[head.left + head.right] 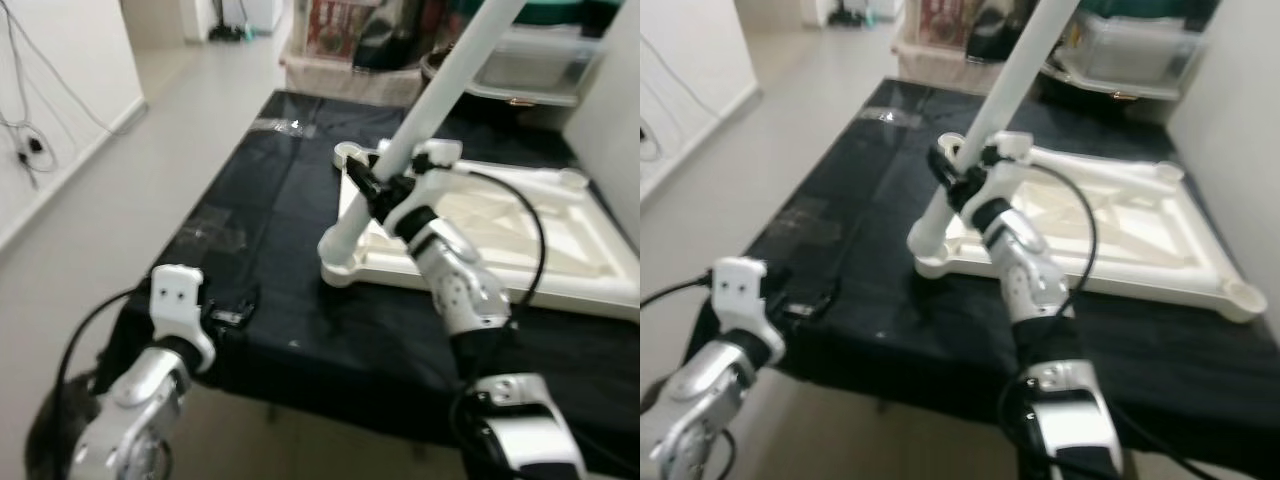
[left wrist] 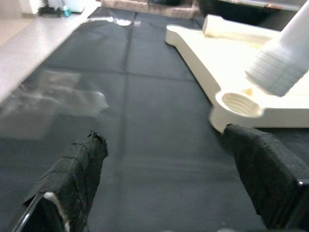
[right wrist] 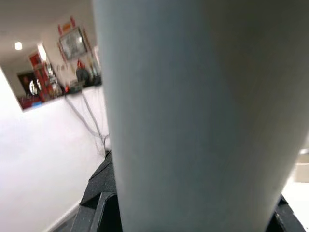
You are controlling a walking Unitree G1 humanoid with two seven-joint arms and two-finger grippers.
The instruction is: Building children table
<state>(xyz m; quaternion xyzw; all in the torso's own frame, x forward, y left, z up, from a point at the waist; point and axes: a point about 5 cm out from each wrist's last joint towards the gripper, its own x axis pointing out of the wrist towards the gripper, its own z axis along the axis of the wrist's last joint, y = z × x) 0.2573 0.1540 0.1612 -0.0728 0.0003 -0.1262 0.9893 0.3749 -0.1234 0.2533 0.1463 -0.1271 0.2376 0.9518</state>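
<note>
A white children's table top (image 1: 560,250) lies upside down on a black cloth-covered table (image 1: 270,230). My right gripper (image 1: 375,185) is shut on a long white table leg (image 1: 440,90) that tilts up to the right. In the left wrist view the leg's threaded end (image 2: 282,67) hangs just above and beside the near-left corner socket (image 2: 240,103), not seated in it. The leg (image 3: 193,116) is held close in the right wrist view. My left gripper (image 2: 169,179) stands open low over the cloth near the front-left edge, a short way from that socket, holding nothing.
A second corner mount (image 1: 350,152) sits at the top's far-left corner. Plastic storage bins (image 1: 530,60) and clutter stand behind the table. Pale floor (image 1: 150,150) runs along the left, with cables (image 1: 30,140) on the wall. A white wall (image 1: 615,110) closes the right.
</note>
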